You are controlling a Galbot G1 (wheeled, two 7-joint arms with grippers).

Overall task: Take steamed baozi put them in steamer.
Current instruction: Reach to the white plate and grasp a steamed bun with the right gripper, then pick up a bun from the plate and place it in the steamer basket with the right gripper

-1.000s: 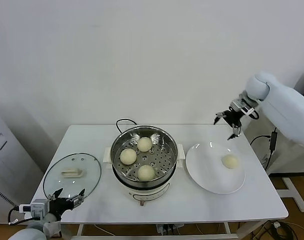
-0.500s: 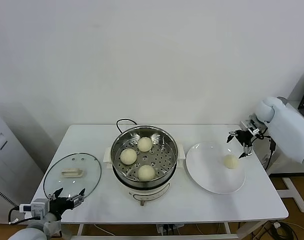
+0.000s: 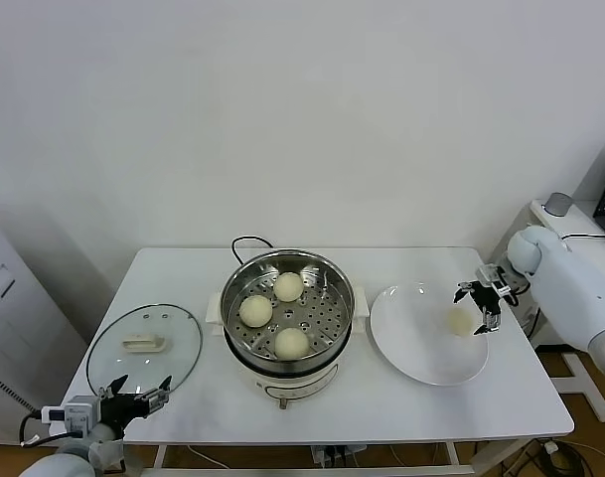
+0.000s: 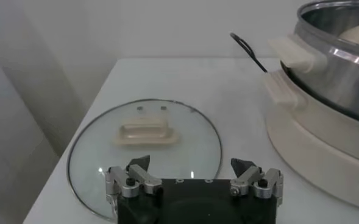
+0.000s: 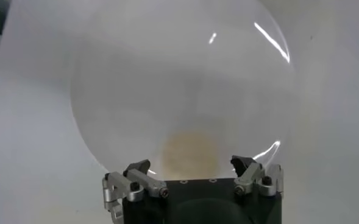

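Note:
The steamer (image 3: 288,260), a shiny perforated steel basket on a white base, stands mid-table and holds three baozi (image 3: 288,286) (image 3: 255,310) (image 3: 291,343). One more baozi (image 3: 459,321) lies on the white plate (image 3: 421,358) to its right; it shows in the right wrist view (image 5: 190,153). My right gripper (image 3: 479,303) is open and hovers just above that baozi, its fingertips (image 5: 138,167) either side of it. My left gripper (image 3: 133,393) is open and empty, parked at the front left corner by the glass lid (image 3: 143,343).
The glass lid (image 4: 144,149) with a cream handle lies flat at the table's left. A black cord (image 3: 244,241) runs behind the steamer. The steamer's base (image 4: 316,131) is close beside the left gripper (image 4: 191,167). The table's right edge is near the plate.
My right gripper has come down and right from above the table's back edge to just over the baozi on the plate. The left arm has not moved.

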